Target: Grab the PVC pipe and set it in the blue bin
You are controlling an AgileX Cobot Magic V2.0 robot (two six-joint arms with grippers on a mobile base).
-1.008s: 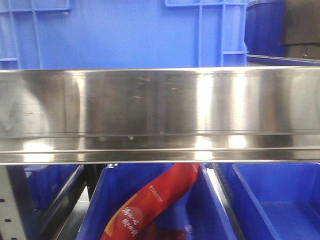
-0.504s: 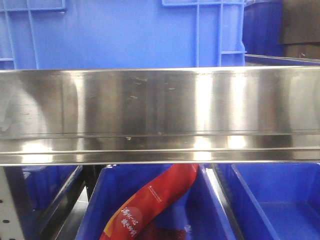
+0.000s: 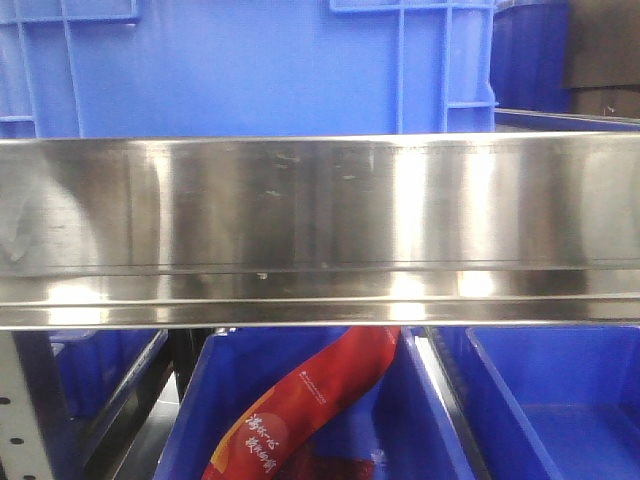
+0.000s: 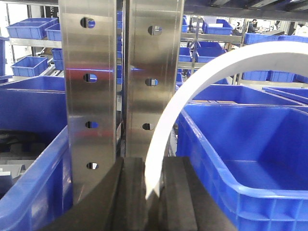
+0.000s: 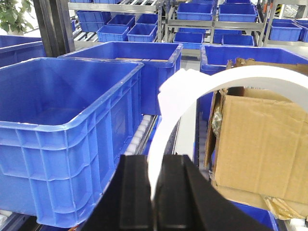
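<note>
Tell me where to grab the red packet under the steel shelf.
Probably its lower middle, where the red packet shows fully. It leans diagonally, upper end hidden behind the steel shelf rail, so come from the front, below the rail, jaws across its narrow width.

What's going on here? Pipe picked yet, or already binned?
Not picked yet. The left gripper is empty, with a blue bin just to its right. The right gripper is likewise empty, between another bin and a cardboard box. The front camera sees a steel shelf rail, blue bins and a red packet.
</note>
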